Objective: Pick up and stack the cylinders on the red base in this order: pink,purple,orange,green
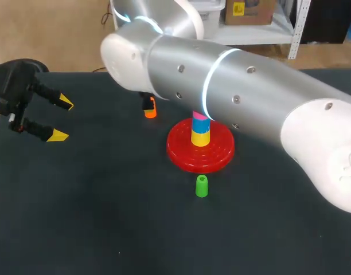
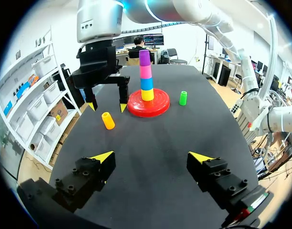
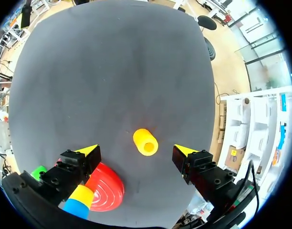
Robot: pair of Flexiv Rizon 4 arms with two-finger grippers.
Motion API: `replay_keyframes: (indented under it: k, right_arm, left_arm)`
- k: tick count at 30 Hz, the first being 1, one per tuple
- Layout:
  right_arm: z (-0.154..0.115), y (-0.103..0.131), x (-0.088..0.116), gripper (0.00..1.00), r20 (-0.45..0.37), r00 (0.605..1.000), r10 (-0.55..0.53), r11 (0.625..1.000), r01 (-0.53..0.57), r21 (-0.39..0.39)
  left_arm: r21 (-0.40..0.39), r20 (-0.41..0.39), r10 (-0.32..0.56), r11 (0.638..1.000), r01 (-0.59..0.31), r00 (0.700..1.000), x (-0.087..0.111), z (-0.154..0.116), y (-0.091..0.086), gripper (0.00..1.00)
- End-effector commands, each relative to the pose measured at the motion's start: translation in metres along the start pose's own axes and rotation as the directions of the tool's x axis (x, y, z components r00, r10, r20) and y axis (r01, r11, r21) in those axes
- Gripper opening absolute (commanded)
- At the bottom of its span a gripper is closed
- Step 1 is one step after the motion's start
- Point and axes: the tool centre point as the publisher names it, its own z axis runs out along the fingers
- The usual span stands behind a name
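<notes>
Right tool (image 2: pixel 107 107) wide open over the orange cylinder (image 3: pixel 145 141).
Left tool (image 2: pixel 151 156) gapes empty; purple cylinder (image 2: pixel 144 57) tops the stack on the red base (image 2: pixel 159 106).

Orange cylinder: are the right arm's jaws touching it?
Apart. The right wrist view shows the orange cylinder lying between the open right jaws, with bare table on both sides of it.

Head: high behind, looking down. Left wrist: low, level across the black table (image 2: pixel 151 157). Right wrist: close, facing straight down. All share the round red base (image 1: pixel 181 150).
</notes>
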Motion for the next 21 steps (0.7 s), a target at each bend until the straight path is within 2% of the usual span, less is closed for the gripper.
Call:
replay_keyframes:
  k: [1,21]
  right_arm:
    - [0.0034,-0.0109,-0.0029,1.00,-0.006,1.000,-0.002,0.960,0.000,-0.280]
    - [0.0107,-0.0142,-0.0049,1.00,-0.002,0.999,-0.044,0.938,0.040,-0.345]
  left_arm:
    - [-0.004,0.002,0.002,1.000,-0.002,1.000,0.0009,-0.0001,-0.0012,1.00]
    - [-0.004,0.002,0.002,1.000,-0.002,1.000,0.0009,-0.0001,-0.0012,1.00]
